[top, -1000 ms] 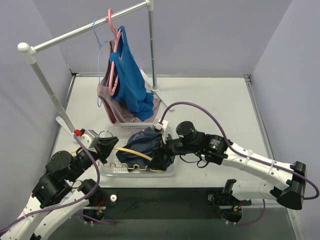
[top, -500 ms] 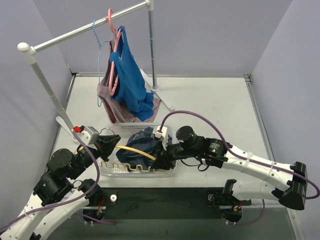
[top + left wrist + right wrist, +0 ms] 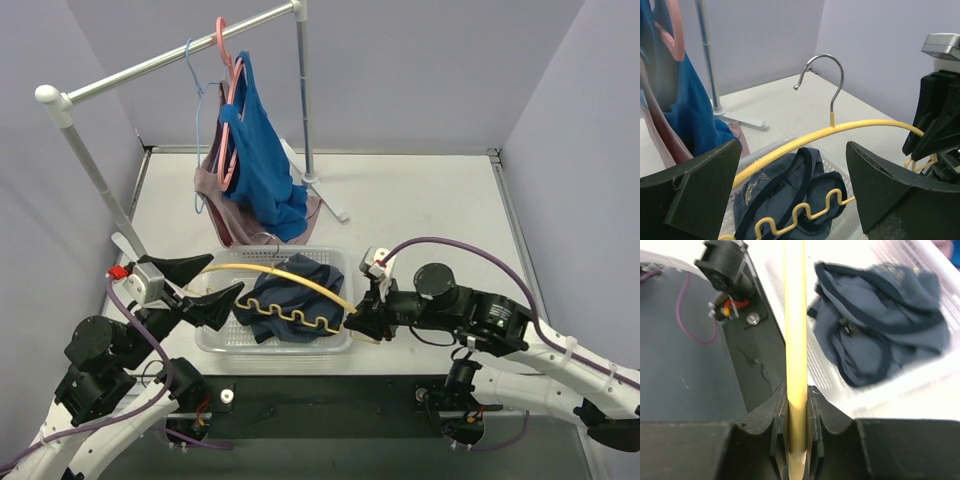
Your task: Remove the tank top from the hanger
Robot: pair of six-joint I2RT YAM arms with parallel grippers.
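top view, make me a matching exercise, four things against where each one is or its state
1 yellow hanger
2 navy tank top
3 left gripper
4 blue top

A hanging on the rack
B lying in the white basket
C open
D clamped in the right gripper

Pairs: 1-D, 2-B, 3-C, 4-A
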